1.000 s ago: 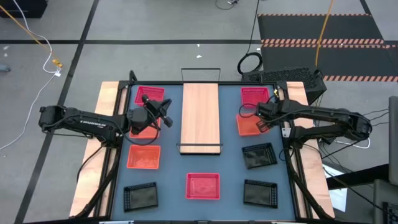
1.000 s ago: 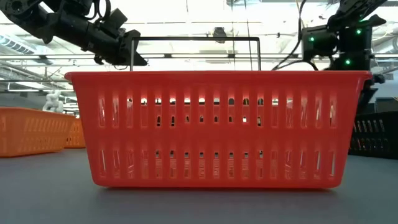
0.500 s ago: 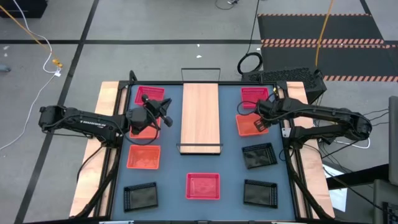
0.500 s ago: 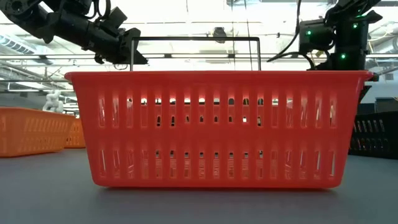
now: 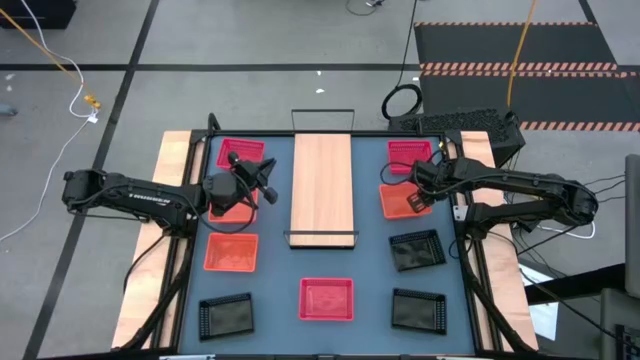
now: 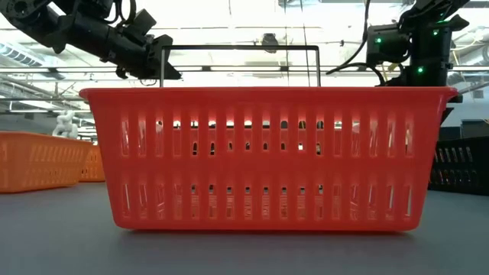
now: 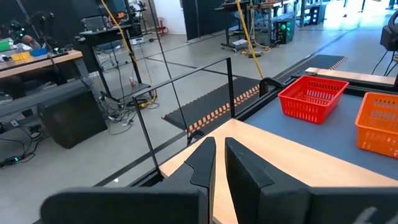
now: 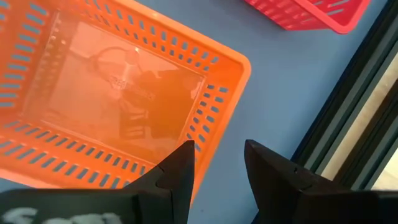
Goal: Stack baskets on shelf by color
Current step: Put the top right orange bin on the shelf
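Nine baskets ring the shelf point(image 5: 322, 187) on the blue surface point(image 5: 370, 270). Right end effector point(image 5: 418, 201), jaws parted, hovers over the three-o'clock orange basket point(image 5: 400, 202); left end effector point(image 5: 268, 187) closed, empty.

Orange basket point(image 5: 236, 203) mostly under left arm, apparently

The bench point(image 5: 370, 260) was dark blue, the shelf point(image 5: 322, 185) pale wood grain with a thin black wire frame. Pink-red baskets point(image 5: 327, 298) and orange baskets point(image 5: 231, 252) wore rows of vertical slots; the black baskets point(image 5: 417, 250) showed fine mesh. Out on the floor, a black mat point(image 5: 520, 65) was edged in orange-and-black stripes.
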Available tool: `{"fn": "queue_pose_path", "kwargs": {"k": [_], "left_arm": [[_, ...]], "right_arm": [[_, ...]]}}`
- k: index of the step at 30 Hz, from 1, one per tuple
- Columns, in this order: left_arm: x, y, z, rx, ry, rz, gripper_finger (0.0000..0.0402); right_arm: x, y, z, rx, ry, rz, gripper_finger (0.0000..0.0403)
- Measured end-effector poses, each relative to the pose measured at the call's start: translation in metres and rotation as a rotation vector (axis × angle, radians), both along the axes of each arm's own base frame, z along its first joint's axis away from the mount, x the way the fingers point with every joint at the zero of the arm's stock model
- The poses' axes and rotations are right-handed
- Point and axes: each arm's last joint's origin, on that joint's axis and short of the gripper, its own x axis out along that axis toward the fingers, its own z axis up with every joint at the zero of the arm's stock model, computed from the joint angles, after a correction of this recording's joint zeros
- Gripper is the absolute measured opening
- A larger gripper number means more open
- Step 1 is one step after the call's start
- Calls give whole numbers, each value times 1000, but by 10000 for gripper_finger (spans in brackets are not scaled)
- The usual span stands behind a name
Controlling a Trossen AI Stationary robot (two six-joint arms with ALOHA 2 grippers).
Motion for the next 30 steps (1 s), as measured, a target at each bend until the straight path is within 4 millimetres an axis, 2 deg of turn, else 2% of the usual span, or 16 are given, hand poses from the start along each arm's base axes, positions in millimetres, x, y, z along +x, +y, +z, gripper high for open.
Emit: {"fn": "queue_pose_path", "kwargs": {"k": [15, 26, 30], "left_arm": [[0, 0, -2, -1, 19, 0, 37], [-1, 0, -4, -3, 48, 1, 37], [-1, 0, -4, -12, 39, 2, 37]], "right_arm": [[2, -1, -2, -13, -28, -25, 137], [-6, 3, -30, 5, -6, -65, 134], [-6, 4, -37, 46, -41, -64, 107]]}}
